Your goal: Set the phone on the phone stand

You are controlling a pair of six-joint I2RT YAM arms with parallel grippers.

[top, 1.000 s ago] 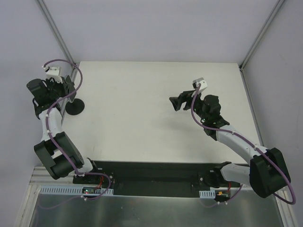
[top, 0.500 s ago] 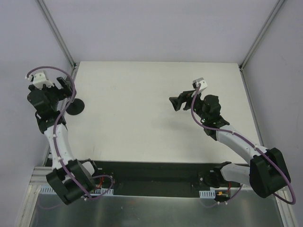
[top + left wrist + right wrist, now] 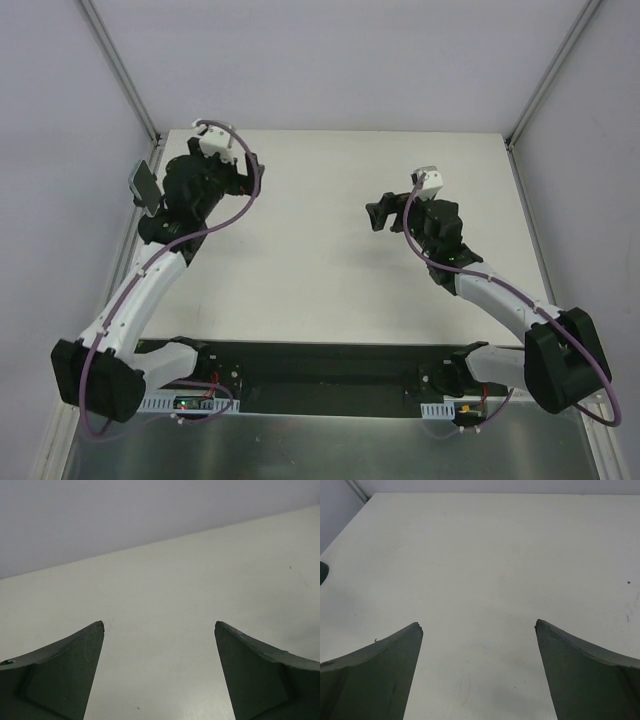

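Note:
The phone [image 3: 146, 185], a small grey rectangle, sits tilted on top of the phone stand at the table's left edge. The stand's black base [image 3: 150, 231] shows only partly behind my left arm. To the right of the phone, apart from it, my left gripper [image 3: 243, 172] hangs over the far left of the table. In the left wrist view this left gripper [image 3: 159, 625] is open over bare table. My right gripper [image 3: 377, 213] hovers over the table's middle right. In the right wrist view the right gripper [image 3: 478, 625] is open and holds nothing.
The white table [image 3: 330, 270] has walls close on the left, back and right, with metal posts [image 3: 120, 70] at the far corners. A dark rounded shape [image 3: 322, 573] pokes in at the left edge of the right wrist view; I cannot tell what it is.
My left gripper has opened and let go of the phone, which stays on the stand. The left arm has swung right over the table. The right gripper shifted slightly.

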